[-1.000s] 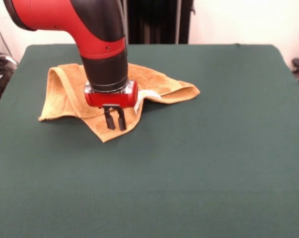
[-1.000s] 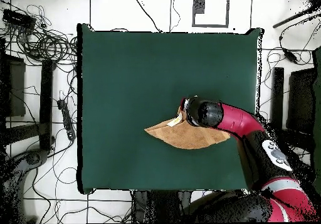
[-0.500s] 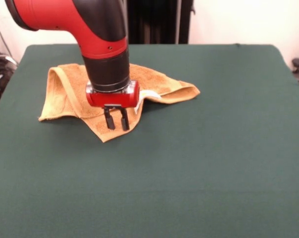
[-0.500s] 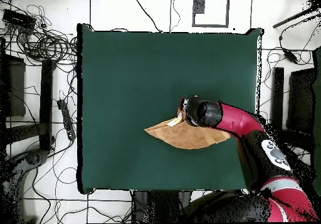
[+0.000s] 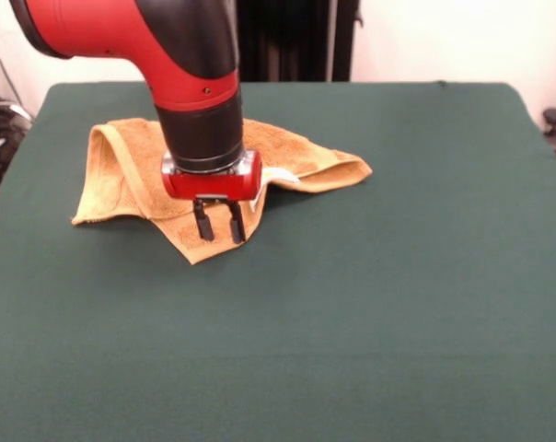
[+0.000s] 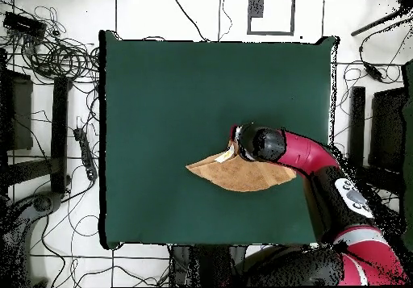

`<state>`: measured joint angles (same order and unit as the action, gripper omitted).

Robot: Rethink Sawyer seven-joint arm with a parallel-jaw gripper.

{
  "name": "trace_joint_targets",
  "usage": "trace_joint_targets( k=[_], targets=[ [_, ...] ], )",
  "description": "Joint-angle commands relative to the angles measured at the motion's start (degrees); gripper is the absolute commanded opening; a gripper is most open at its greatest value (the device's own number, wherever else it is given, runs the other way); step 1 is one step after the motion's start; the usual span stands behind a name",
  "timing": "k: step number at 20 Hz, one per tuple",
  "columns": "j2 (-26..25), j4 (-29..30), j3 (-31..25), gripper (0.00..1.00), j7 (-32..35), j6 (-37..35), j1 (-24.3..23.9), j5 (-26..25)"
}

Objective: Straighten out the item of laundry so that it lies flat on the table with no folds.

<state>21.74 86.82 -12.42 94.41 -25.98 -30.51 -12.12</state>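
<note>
In the front view the towel [image 5: 223,170] lies crumpled on the far left part of the worktop [image 5: 370,304], its long axis running across the picture from a doubled-over left edge to a tapering end at the right, with one loose corner pointing toward the camera. The pincer [image 5: 217,226] hangs right over that near corner, its two dark fingers [image 5: 202,224] parted a little with a clear gap between them and nothing held; their tips sit at or just above the cloth, though whether they touch it cannot be told. A small white tag [image 5: 280,174] shows just to the right of the red wrist. So the corner lies directly beneath the pincer, and the bulk of the towel lies behind it and to both sides; a pull on this corner toward the camera would probably open the fold. In the overhead view the towel [image 6: 234,174] shows as a flattened lens shape in the lower right part of the worktop [image 6: 161,99], long axis left to right, and the arm comes in from the right with its wrist over the towel's upper edge. The pincer itself is hidden under the wrist here.
</note>
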Motion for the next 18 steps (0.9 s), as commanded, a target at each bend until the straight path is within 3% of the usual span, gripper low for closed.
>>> trace_joint_targets(
  k=[1,18],
  targets=[
    [-11.93,-4.17,-0.54,1.0,5.66,-6.03,3.38,1.85],
    [-11.81,-6.28,-1.22,1.0,5.0,-6.42,3.61,1.63]
  ],
)
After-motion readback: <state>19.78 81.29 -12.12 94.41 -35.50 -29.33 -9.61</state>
